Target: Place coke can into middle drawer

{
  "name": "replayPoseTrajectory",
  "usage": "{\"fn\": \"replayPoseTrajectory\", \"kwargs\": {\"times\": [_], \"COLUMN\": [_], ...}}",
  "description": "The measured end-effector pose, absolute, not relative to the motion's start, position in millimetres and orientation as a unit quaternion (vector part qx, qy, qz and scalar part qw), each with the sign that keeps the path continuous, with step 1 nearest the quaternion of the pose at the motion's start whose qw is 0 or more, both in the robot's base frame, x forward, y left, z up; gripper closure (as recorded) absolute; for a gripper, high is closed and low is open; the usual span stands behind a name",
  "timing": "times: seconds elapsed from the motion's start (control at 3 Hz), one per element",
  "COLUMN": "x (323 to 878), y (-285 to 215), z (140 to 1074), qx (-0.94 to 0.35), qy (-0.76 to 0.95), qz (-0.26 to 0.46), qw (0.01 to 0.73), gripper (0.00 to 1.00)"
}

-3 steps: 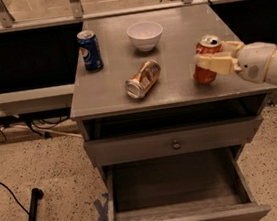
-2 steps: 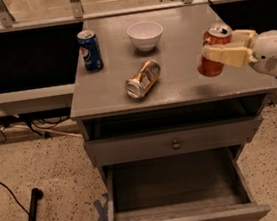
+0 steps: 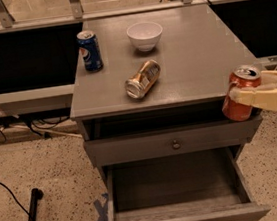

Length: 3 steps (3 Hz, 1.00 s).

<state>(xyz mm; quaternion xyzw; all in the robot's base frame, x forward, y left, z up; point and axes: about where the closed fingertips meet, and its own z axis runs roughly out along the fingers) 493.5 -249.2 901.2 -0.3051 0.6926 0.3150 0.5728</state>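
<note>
**A:** Where is the coke can (image 3: 237,112)?

**B:** In the gripper (image 3: 251,93), which is clamped across the can's middle, with one cream finger over the front of the red wall. The can hangs upright off the front right corner of the desk (image 3: 191,50). It is about level with the desk top's front edge, above and to the right of the open middle drawer (image 3: 173,186).

**A:** How will it handle?

**B:** Light, I'd judge, and thin-walled. Aluminium dents under a hard squeeze, and the painted side is slick. A mid-body hold across the width suits it.

**A:** Any risks going in?

**B:** The drawer's thin right wall stands between the can and the drawer floor. The Pepsi can (image 3: 90,50), white bowl (image 3: 145,35) and tipped gold-brown can (image 3: 143,79) sit well apart on the desk top.
</note>
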Motion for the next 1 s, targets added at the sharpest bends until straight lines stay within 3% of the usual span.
{"fn": "replayPoseTrajectory", "kwargs": {"times": [0.33, 1.0], "x": [494, 481], "y": [-249, -296], "z": [901, 783], "qx": [-0.305, -0.322], "qy": [0.693, 0.698], "qz": [0.315, 0.303], "qw": [0.573, 0.563], "gripper": [1.00, 1.00]}}
